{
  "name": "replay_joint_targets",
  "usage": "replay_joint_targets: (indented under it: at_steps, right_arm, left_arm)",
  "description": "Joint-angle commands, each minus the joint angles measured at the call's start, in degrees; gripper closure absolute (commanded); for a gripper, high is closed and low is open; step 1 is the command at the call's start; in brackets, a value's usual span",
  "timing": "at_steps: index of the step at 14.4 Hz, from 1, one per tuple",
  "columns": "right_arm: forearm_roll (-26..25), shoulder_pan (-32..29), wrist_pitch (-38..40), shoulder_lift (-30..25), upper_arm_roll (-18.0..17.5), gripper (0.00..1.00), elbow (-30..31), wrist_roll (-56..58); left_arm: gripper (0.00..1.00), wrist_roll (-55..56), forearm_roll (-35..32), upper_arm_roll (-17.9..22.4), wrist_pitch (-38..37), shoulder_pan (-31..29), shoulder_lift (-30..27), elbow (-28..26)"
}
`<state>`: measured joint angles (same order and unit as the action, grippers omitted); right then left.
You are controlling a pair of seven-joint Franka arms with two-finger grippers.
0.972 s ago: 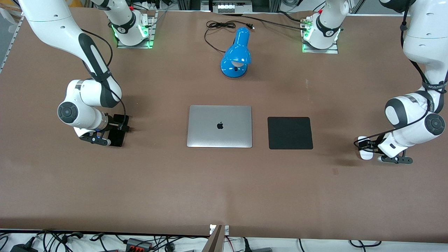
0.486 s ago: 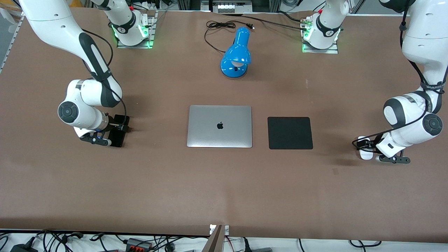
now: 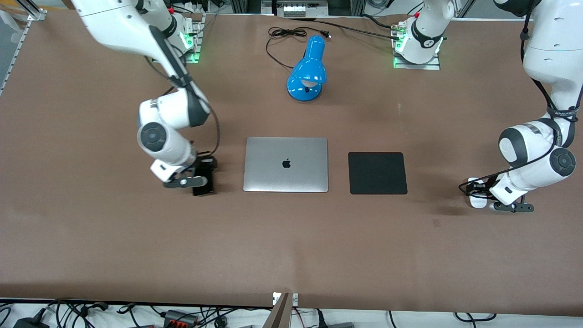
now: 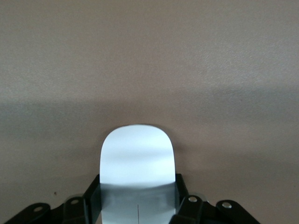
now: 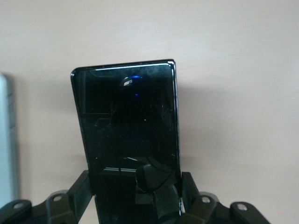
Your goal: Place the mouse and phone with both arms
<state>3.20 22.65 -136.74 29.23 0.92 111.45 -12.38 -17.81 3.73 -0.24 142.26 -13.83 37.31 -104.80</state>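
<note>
Carrying looked to be the step in hand for both arms, each with its object already gripped. The right gripper (image 3: 196, 178) hung low over the brown table (image 3: 291, 246), just beside the closed silver laptop (image 3: 285, 164) at the right arm's end of it, its fingers (image 5: 84, 189) closed on the long edges of the black phone (image 5: 127, 121), which jutted out past them, glossy face up. The left gripper (image 3: 483, 193) sat low at the left arm's end of the table, well apart from the black mouse pad (image 3: 377, 173), fingers (image 4: 91, 198) pinched on the flanks of the white mouse (image 4: 137, 158); whether the mouse touched the table I could not tell. To my eye the phone needed only lowering flat and releasing, while the mouse wanted carrying across to the pad, judging it the likely spot, before the fingers spread
</note>
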Motion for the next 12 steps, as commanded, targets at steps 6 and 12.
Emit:
replay_joint_targets:
  at_steps: [6,12]
  right_arm:
    - [9.72,0.72,0.69,4.25,0.22,0.7,-1.41,-5.8]
    - [9.9,1.78,0.86,6.18,0.22,0.69,-3.08,-9.32]
  left_arm:
    - [0.66,6.83,0.75,-2.66,-27.6,1.61,-6.55,13.62]
    - [0.64,19.63,-3.01,-2.83,-43.47,12.83,-7.6,24.29]
